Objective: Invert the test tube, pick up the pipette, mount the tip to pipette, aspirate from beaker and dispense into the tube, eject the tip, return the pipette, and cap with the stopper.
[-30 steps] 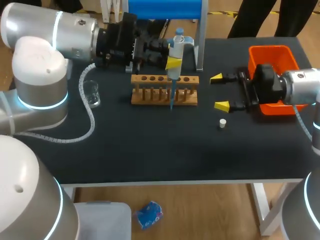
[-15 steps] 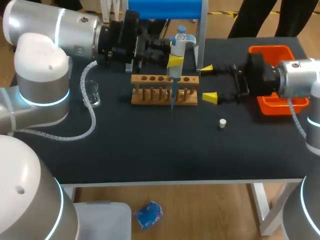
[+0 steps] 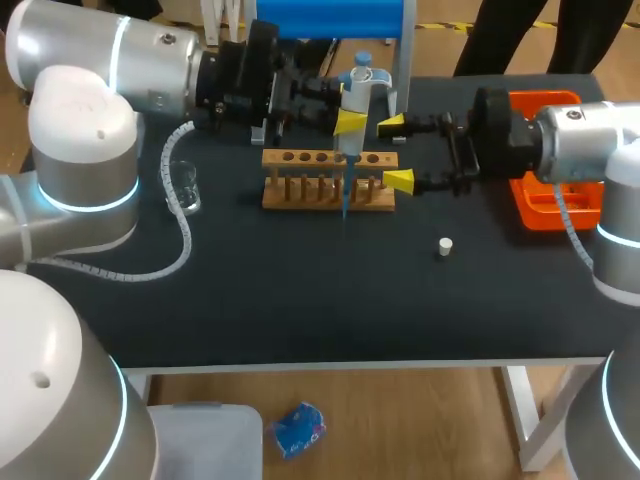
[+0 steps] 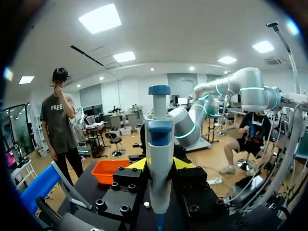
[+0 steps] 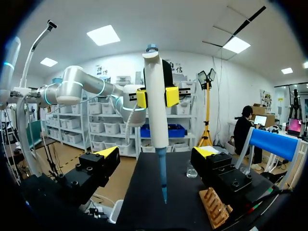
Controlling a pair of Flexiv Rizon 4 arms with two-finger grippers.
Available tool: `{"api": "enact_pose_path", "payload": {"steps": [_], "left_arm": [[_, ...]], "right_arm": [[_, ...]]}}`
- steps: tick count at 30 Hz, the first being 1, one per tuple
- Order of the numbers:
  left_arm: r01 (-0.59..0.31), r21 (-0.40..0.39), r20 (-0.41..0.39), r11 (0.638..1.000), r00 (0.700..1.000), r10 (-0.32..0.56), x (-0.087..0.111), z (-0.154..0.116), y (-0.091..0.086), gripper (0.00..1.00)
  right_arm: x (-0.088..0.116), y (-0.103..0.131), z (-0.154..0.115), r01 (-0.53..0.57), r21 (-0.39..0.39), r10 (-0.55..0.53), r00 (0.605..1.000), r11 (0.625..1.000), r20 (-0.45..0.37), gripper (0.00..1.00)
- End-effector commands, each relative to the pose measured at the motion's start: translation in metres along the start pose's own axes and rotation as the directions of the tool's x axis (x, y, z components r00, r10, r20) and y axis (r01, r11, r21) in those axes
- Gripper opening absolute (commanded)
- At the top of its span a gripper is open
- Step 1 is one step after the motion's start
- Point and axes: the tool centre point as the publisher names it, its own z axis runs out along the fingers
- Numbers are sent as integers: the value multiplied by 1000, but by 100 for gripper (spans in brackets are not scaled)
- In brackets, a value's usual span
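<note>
My left gripper (image 3: 349, 123) is shut on the white pipette (image 3: 352, 100) and holds it upright over the wooden rack (image 3: 330, 181). The pipette's blue tip (image 3: 345, 203) points down in front of the rack. In the left wrist view the pipette (image 4: 160, 159) stands between my yellow fingertips. My right gripper (image 3: 396, 153) is open just right of the pipette, at the rack's right end. In the right wrist view the pipette (image 5: 156, 96) and its tip (image 5: 162, 178) stand just ahead of my open fingers. The white stopper (image 3: 445, 245) lies on the mat. I cannot make out a test tube.
A glass beaker (image 3: 183, 185) stands left of the rack, near the left arm's cable. An orange bin (image 3: 555, 200) sits at the right, partly behind my right arm. A blue stand (image 3: 320, 15) rises behind the rack.
My right gripper has moved left from beside the orange bin to just right of the pipette, still open. The left gripper kept almost still with the pipette.
</note>
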Motion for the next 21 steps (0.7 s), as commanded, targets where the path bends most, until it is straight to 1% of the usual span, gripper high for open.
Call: {"api": "enact_pose_path", "payload": {"steps": [1, 12, 19, 21], "left_arm": [[-1, 0, -2, 1000, 1000, 1, -1, 0, 0, 0], [-1, 0, -2, 1000, 1000, 1, -1, 0, 0, 0], [-1, 0, -2, 1000, 1000, 1, -1, 0, 0, 0], [-1, 0, -2, 1000, 1000, 1, -1, 0, 0, 0]], "right_arm": [[-1, 7, 15, 4, -14, -4, 1000, 1000, 0, 100], [1, 16, 45, 20, -22, -20, 1000, 1000, -16, 100], [-8, 18, 55, 8, -29, -9, 999, 1000, -32, 100], [-9, 19, 56, 9, -30, -10, 1000, 1000, -30, 88]]}}
